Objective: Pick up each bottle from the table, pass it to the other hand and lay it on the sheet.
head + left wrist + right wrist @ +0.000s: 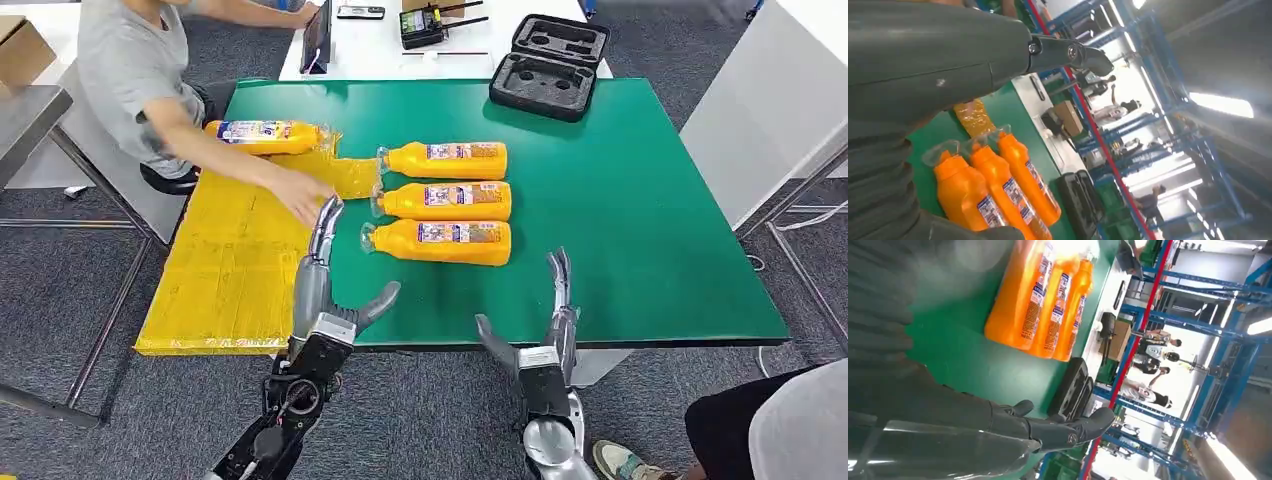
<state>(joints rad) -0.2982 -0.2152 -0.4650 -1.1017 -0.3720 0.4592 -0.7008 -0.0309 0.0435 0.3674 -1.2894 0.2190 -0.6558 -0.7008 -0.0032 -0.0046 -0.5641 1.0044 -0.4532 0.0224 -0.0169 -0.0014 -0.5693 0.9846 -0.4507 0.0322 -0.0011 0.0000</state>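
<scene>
Fingers (327, 225) on the left hand (322, 290) spread wide, gripping nothing; right hand (545, 330) likewise splayed and empty. Three orange bottles (447, 202) lie side by side on the green tabletop (640, 200); a fourth bottle (262, 135) lies on the yellow sheet (225, 270), beside a person's hand (300, 192).

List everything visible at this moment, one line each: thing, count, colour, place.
Bottles on the table: three, orange, lying side by side on the green top, caps toward the sheet.
Bottle on the sheet: one, orange, at its far end.
Sheet: one, yellow, over the table's left edge.
Table: one, green top.
Case: one, black, open, far edge of the table.
Person: one, grey shirt, seated left, hand on the sheet.
Left hand: empty, fingers apart, by the sheet's edge.
Right hand: empty, fingers apart, over the table's near edge.
</scene>
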